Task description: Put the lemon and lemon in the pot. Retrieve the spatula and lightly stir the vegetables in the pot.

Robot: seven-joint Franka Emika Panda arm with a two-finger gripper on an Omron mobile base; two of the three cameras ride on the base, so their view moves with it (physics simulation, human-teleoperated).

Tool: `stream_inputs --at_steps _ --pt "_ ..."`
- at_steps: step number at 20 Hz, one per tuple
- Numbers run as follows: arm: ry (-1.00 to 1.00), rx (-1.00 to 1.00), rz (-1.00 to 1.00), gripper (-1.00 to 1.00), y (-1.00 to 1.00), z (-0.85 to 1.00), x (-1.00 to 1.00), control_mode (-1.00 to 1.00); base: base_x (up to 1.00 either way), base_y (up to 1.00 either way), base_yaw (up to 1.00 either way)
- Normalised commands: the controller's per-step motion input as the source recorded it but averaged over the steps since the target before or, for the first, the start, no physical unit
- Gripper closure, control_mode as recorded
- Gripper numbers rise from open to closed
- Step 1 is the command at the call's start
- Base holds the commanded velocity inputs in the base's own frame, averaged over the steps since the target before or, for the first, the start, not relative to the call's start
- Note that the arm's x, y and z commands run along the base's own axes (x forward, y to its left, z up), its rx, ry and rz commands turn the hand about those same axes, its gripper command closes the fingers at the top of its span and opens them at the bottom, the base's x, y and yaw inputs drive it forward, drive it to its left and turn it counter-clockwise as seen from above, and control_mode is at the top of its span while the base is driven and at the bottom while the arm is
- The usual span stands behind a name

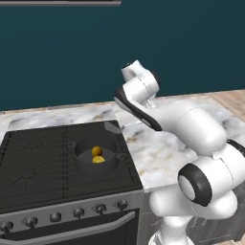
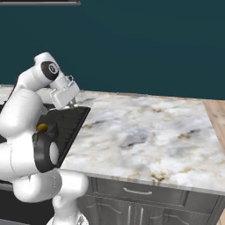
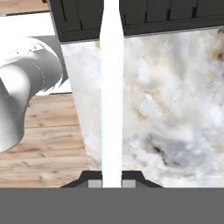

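The spatula [image 3: 111, 87] is sitting clamped in the pincer [image 3: 111, 183], its pale handle running straight up the middle of the hand view from between the two dark tips, over the marbled worktop [image 3: 175, 109] toward the dark stove edge [image 3: 175, 17] at the top of that frame; its blade is showing in the left base view as a small grey flat [image 1: 113, 127] just above and right of the pot. The pot [image 1: 79, 154] is standing on the stove [image 1: 38, 162] in the centre-left of the left base view, and both lemons are lying inside it, one lemon [image 1: 96, 150] touching or just beside the other lemon [image 1: 99, 160] near the pot's middle. So the loading part looks done, and the step in hand is judged to be carrying the spatula to the pot for stirring. To do that well, the arm [image 1: 191, 129] is best bringing the blade over the rim rather than against it, lowering it into the bare part of the pot beside the fruit, then sweeping slowly and shallowly, since round fruit rolls readily and a hard push could tip the pot or knock a lemon out. Keeping the grip firm matters too, as the thin handle could twist between the tips. In the right base view, a bit of yellow fruit [image 2: 42, 128] is peeking past the arm at centre left.
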Motion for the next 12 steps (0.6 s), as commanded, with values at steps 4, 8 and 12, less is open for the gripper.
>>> stream_inputs --at_steps 4,8,12 --pt "0.03 -0.01 0.08 1.0 0.2 0.0 0.85 -1.0 0.0 0.0 0.0" --pt "0.15 -0.1 0.0 1.0 0.3 0.0 0.44 -1.0 0.0 0.0 0.0" --pt "0.05 -0.15 0.0 1.0 0.31 0.0 0.0 -1.0 0.0 0.0 0.0"
